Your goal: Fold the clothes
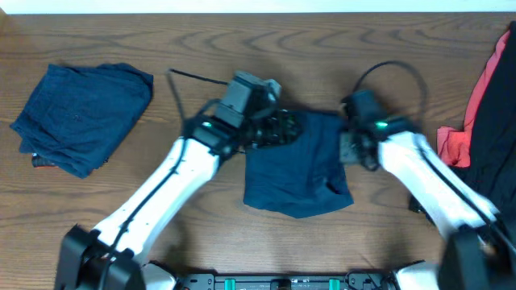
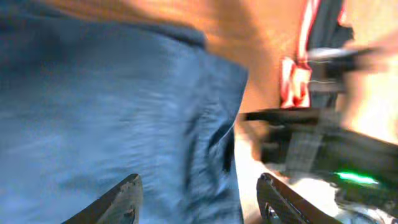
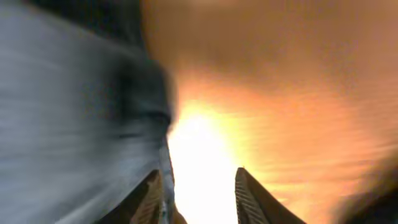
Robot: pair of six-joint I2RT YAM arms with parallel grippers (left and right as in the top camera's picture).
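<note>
- Left hand (image 2: 198,200) hangs with its fingers spread wide over the soft navy-blue fabric shorts (image 1: 298,179), gripping nothing. It seems placed at their top-left corner to start a fold.
- Right hand (image 3: 199,198) is likewise spread and empty at the shorts' right edge, with brown wooden table (image 1: 201,48) showing between its fingers.
- Shorts lie flat mid-table between both hands.
- Farther left, a folded navy-blue garment (image 1: 85,117) sits apart, apparently finished.
- At the right edge, a coral-red cloth (image 1: 454,145) and a black cloth (image 1: 496,121) wait.
</note>
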